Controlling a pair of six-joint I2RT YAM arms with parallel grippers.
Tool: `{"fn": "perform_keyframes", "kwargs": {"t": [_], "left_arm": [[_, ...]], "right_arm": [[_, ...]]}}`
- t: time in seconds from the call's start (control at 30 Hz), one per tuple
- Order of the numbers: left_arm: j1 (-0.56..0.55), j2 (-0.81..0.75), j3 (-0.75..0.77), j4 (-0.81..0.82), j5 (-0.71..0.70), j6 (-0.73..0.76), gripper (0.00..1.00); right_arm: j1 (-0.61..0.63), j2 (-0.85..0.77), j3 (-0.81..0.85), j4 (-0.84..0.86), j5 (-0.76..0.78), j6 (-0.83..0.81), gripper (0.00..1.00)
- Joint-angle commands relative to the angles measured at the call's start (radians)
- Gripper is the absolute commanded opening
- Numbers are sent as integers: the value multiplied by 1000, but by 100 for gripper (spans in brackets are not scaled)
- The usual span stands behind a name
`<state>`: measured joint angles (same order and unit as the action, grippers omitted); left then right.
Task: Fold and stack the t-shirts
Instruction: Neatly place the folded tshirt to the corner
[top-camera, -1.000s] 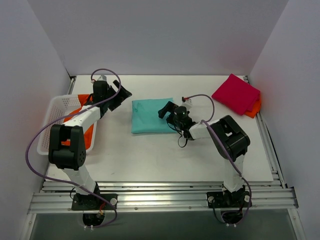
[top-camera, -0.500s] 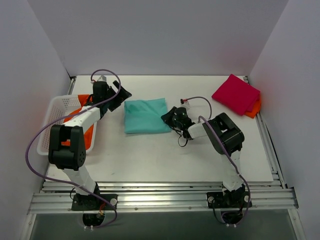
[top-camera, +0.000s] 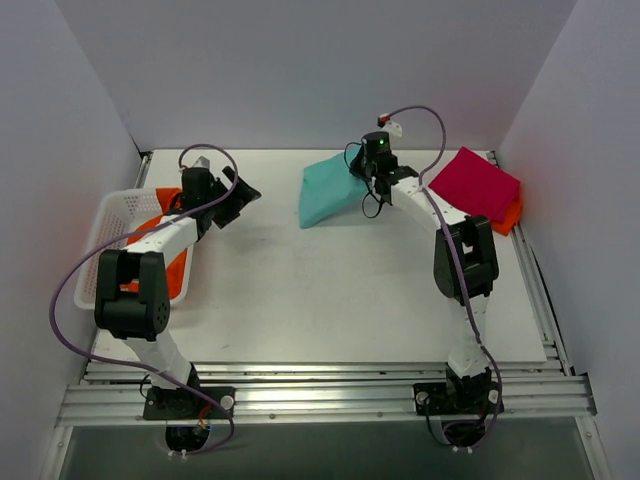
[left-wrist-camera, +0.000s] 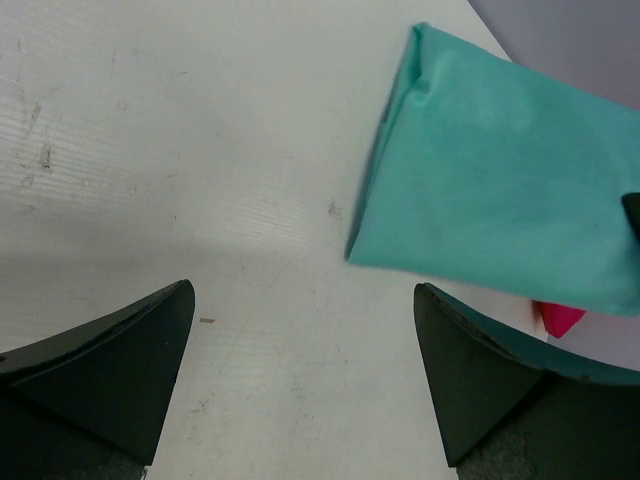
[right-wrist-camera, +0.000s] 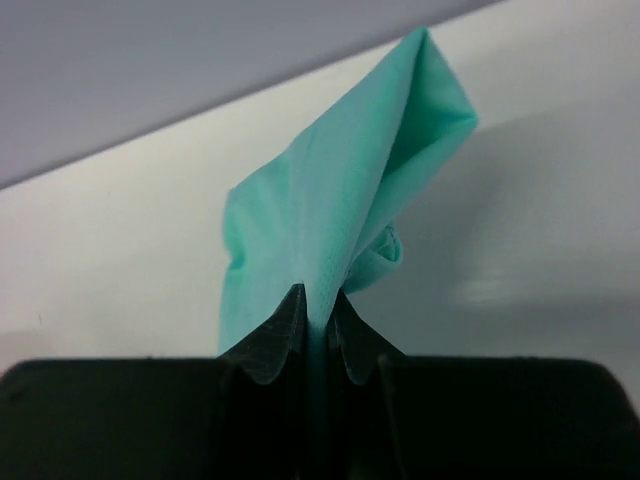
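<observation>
The folded teal t-shirt (top-camera: 328, 190) hangs tilted above the back of the table, pinched at its right edge by my right gripper (top-camera: 362, 180), which is shut on it. In the right wrist view the teal t-shirt (right-wrist-camera: 340, 200) rises from between the closed fingertips (right-wrist-camera: 318, 305). My left gripper (top-camera: 240, 195) is open over bare table near the basket; its view shows the teal t-shirt (left-wrist-camera: 500, 190) ahead to the right. A folded magenta t-shirt (top-camera: 472, 186) lies at the back right on top of an orange t-shirt (top-camera: 510, 214). Another orange t-shirt (top-camera: 172, 250) lies in the basket.
A white mesh basket (top-camera: 108, 225) stands at the left edge of the table. White walls close in the left, back and right sides. Purple cables loop off both arms.
My right gripper has shut on the teal t-shirt's right edge and carried it up and toward the back of the table. The left arm has barely moved.
</observation>
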<state>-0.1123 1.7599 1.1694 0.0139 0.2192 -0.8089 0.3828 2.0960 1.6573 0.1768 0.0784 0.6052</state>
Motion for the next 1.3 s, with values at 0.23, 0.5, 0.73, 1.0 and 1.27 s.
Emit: {"fn": "perform_keyframes", "kwargs": {"t": [0.23, 0.5, 0.73, 1.0, 1.27], "left_arm": [[34, -66, -13, 84, 58, -19, 100], [39, -82, -34, 104, 83, -30, 100], [45, -77, -42, 130, 103, -42, 100], [62, -53, -47, 152, 121, -52, 100], [63, -40, -48, 162, 126, -52, 100]], "right_arm": [[-157, 108, 303, -284, 132, -200, 0], [-315, 139, 338, -281, 107, -223, 0], [-378, 183, 392, -286, 75, -205, 0], [-484, 174, 378, -278, 80, -209, 0], [-556, 78, 274, -247, 80, -190, 0]]}}
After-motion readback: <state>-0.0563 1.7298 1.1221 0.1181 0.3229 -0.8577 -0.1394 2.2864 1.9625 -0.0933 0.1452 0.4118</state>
